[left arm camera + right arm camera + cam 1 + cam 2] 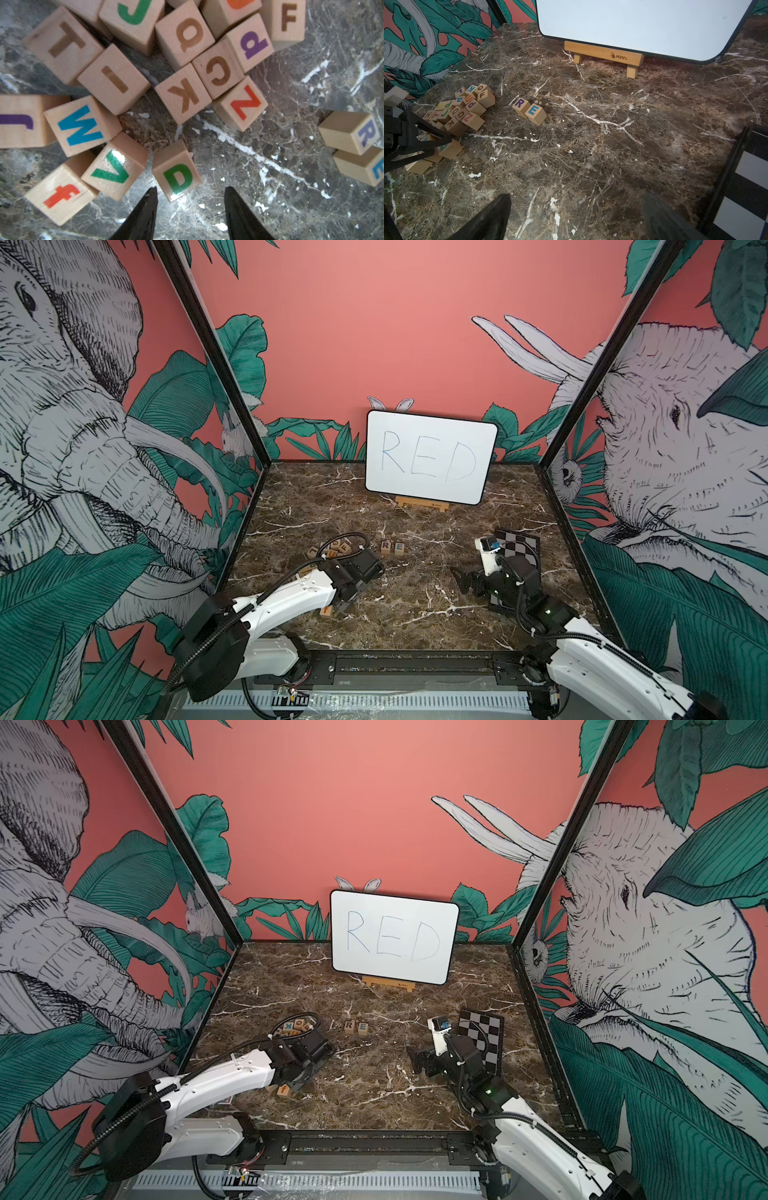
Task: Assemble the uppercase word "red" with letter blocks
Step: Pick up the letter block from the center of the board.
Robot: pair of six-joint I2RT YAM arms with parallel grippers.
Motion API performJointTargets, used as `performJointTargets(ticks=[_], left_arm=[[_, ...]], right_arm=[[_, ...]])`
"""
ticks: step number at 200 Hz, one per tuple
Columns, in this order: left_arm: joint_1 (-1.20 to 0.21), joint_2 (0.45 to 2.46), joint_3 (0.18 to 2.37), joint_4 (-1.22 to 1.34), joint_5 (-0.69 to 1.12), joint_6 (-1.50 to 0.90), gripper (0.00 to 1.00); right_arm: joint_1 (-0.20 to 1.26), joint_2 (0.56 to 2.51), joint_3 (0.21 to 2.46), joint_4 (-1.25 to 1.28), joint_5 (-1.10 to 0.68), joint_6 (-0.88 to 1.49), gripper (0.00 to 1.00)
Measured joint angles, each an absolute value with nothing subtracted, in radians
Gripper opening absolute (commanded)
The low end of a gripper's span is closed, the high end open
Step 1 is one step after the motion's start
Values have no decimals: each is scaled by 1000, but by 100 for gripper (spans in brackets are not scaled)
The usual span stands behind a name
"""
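In the left wrist view, the green D block (176, 172) lies flat on the marble at the edge of the loose pile. My left gripper (191, 188) is open above it. The block's near corner sits between the fingertips (152, 199), closer to one of them and touching neither. The R block (351, 133) and the E block (363, 166) stand side by side apart from the pile, and both top views show them, R (386, 546) and E (399, 548). My right gripper (577, 195) hangs open over bare marble.
The pile of letter blocks (332, 549) lies left of centre, with an orange f block (326, 610) beside my left arm. A whiteboard with RED handwritten on it (430, 456) stands on a wooden easel (604, 54) at the back. A chequered board (519, 545) lies at the right.
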State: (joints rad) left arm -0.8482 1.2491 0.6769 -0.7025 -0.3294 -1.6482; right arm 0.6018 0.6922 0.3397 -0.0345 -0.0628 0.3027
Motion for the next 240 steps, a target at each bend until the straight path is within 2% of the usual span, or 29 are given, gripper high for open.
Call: performJointTargets(ticks=[181, 240], left_arm=[[-822, 1338, 657, -640, -367, -1701, 54], [-821, 1399, 660, -619, -366, -1680, 50]], right_arm=[[602, 693, 340, -35, -63, 303, 98], [602, 693, 340, -35, -63, 303, 98]])
